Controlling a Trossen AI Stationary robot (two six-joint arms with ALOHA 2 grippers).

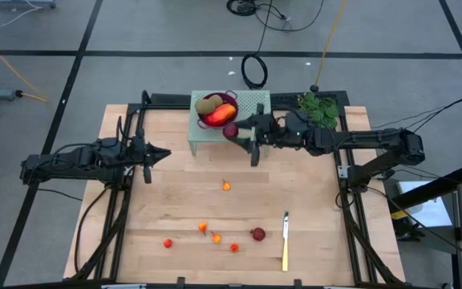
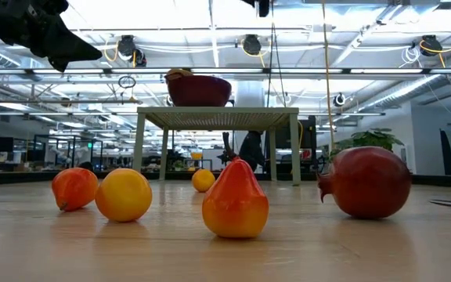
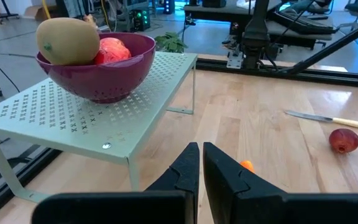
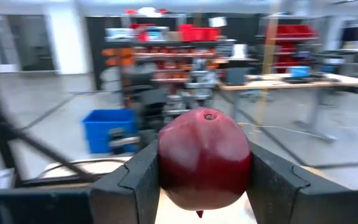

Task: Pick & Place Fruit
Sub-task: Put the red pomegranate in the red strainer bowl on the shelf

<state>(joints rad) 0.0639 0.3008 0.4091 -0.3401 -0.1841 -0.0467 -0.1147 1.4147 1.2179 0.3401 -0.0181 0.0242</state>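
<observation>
My right gripper (image 1: pixel 237 132) is shut on a dark red round fruit (image 4: pixel 204 158) and holds it in the air at the near edge of the pale green perforated stand (image 1: pixel 247 103). On the stand sits a purple bowl (image 1: pixel 217 112) with a tan oval fruit (image 3: pixel 67 38) and red fruit (image 3: pixel 114 50) in it. Several small orange and red fruits (image 1: pixel 216 237) and one more dark red fruit (image 1: pixel 257 234) lie on the table's near half. My left gripper (image 1: pixel 164 152) is shut with nothing between its fingers, at the table's left, above the wood. My right gripper pinches the dark red fruit by two opposite sides (image 4: pixel 166 163) between its two fingers (image 4: pixel 272 177). The fingers come about level from the table's right. The fruit is lifted clear of the table and stand, its small dimpled end (image 4: pixel 209 115) turned up.
A yellow-handled knife (image 1: pixel 285 241) lies near the front right, beside the dark red fruit. A leafy green plant (image 1: pixel 319 109) sits at the far right by the stand. One orange fruit (image 1: pixel 226 185) lies alone mid-table. Bare wood spreads between the arms.
</observation>
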